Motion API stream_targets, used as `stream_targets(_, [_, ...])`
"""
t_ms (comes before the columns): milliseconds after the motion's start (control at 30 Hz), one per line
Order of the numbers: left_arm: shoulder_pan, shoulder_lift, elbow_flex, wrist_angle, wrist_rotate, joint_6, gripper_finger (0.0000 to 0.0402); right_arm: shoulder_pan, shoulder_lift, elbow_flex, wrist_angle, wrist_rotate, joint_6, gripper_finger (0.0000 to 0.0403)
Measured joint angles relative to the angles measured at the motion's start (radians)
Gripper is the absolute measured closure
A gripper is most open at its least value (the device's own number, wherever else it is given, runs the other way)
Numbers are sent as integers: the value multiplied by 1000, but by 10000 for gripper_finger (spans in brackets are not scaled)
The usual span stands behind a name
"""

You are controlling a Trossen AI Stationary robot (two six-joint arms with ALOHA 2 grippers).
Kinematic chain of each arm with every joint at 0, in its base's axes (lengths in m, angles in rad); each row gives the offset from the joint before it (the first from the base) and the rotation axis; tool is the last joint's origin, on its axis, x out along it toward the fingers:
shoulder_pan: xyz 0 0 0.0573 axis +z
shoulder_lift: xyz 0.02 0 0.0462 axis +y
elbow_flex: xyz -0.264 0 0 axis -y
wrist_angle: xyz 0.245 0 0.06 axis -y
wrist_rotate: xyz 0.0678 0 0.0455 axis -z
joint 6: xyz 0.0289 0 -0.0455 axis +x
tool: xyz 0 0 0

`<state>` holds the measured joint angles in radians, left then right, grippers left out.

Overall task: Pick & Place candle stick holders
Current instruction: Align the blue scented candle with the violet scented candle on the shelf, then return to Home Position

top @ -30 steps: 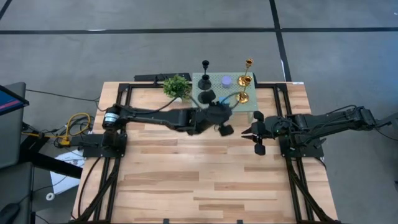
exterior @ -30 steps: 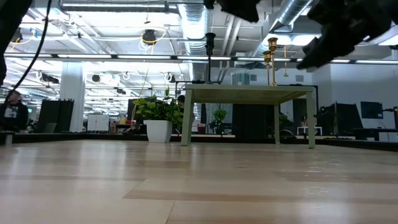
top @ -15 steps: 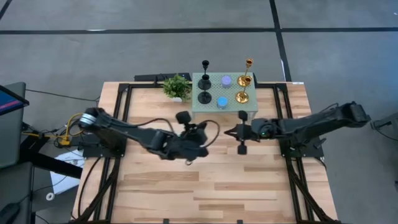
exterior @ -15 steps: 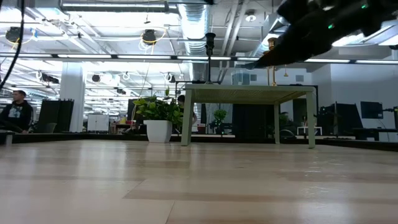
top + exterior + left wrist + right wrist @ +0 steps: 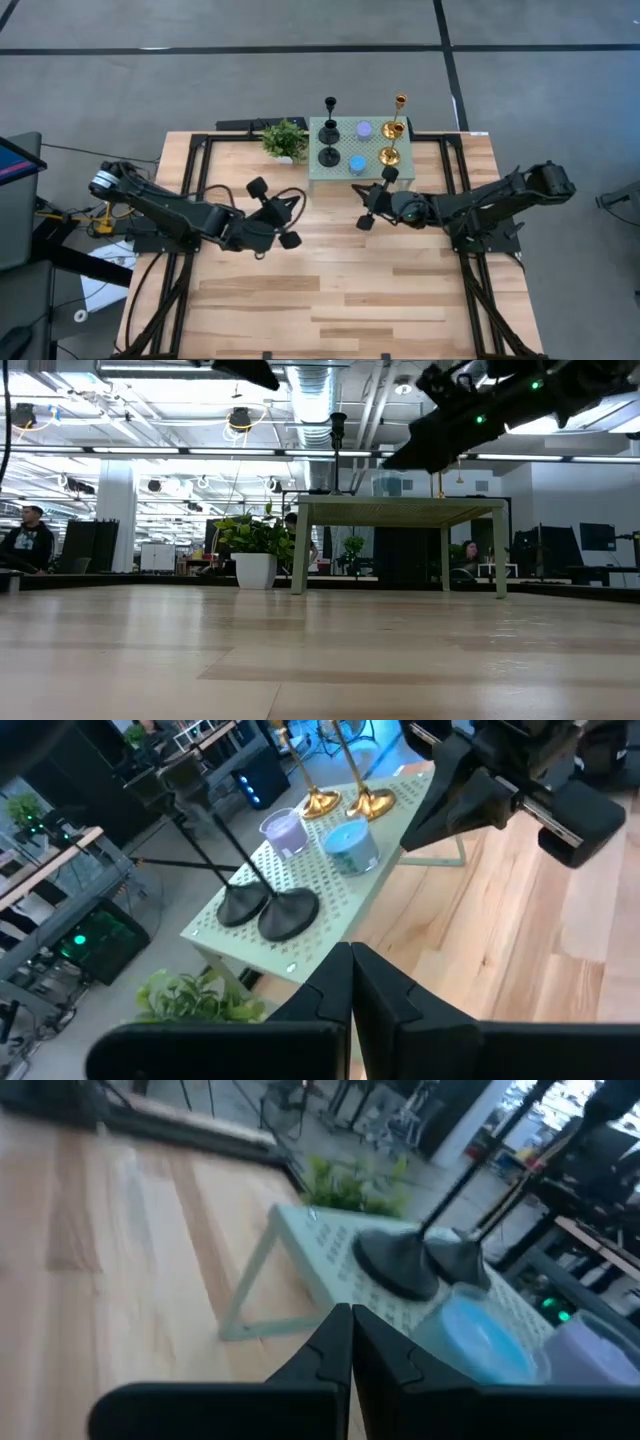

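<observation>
The candle stick holders stand on their bases on a small green perforated table (image 5: pixel 340 172) at the far middle of the wooden table. They are two black stemmed ones (image 5: pixel 329 130) (image 5: pixel 265 910), two gold ones (image 5: pixel 390 152) (image 5: pixel 345 800), a low purple one (image 5: pixel 364 129) and a low blue one (image 5: pixel 357 164) (image 5: pixel 480 1330). My left gripper (image 5: pixel 288 210) (image 5: pixel 352 952) is shut and empty, left of and nearer than the small table. My right gripper (image 5: pixel 366 200) (image 5: pixel 350 1312) is shut and empty, just in front of the middle of the small table's near edge.
A green leafy plant (image 5: pixel 285 138) stands at the small table's left. The two grippers face each other across bare wood in front of the small table. In the left wrist view the right arm's gripper (image 5: pixel 500 790) shows beside the gold holders.
My left gripper has drawn back from over the small table toward the table's left and near side, uncovering the blue holder. My right gripper has moved left, toward the small table's near edge, and has tipped up toward level. The holders have stayed in place.
</observation>
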<state>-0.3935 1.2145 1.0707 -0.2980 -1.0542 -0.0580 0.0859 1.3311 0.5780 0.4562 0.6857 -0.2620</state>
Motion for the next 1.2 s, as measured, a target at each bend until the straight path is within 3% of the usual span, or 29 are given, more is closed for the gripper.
stream_targets(300, [0,-21,-28,17,0,0,397,-67,64,18,-5,25,-2,403])
stream_targets(1000, [0,-20,-28,30,0,8,398,-173,64,18,1,54,-26,403])
stream_targets(1200, [0,-20,-28,31,0,11,398,-73,23,17,-5,41,-24,403])
